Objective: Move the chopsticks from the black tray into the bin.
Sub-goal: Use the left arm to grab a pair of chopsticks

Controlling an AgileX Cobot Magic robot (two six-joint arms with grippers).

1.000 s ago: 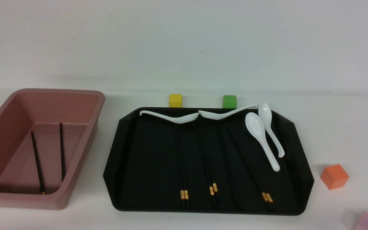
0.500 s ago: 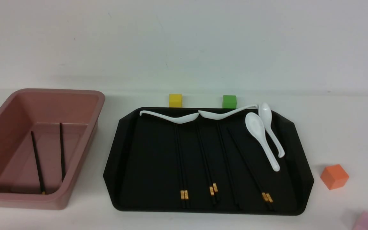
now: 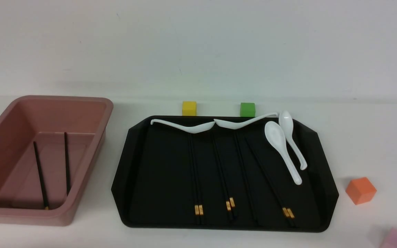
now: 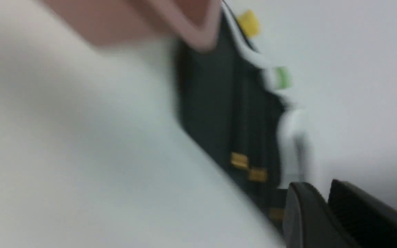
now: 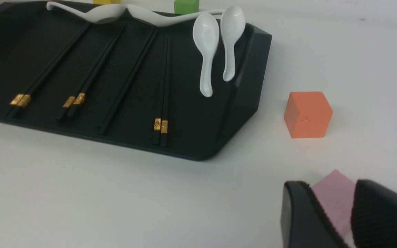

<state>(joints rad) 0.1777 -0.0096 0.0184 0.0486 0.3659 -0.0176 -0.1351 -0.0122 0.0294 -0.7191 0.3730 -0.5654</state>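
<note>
The black tray (image 3: 157, 172) lies mid-table with several black chopsticks (image 3: 195, 172) on it, gold bands toward me: two pairs at left and middle, a single, and a pair at the right. The pink bin (image 3: 91, 100) stands to the tray's left with two chopsticks (image 3: 67, 162) lying inside. Neither gripper shows in the front view. The blurred left wrist view shows my left gripper (image 4: 317, 187) empty with a narrow gap, low over the table beside the tray (image 4: 205, 103) and bin (image 4: 198, 31). My right gripper (image 5: 329, 187) is empty with a narrow gap, near the tray's (image 5: 198, 131) right corner.
Several white spoons (image 3: 281, 148) lie along the tray's far and right parts. A yellow cube (image 3: 189, 108) and a green cube (image 3: 247, 109) sit behind the tray. An orange cube (image 3: 360, 190) and a pink cube (image 3: 396, 238) sit right of it; the pink cube (image 5: 334, 196) is just beyond my right fingers.
</note>
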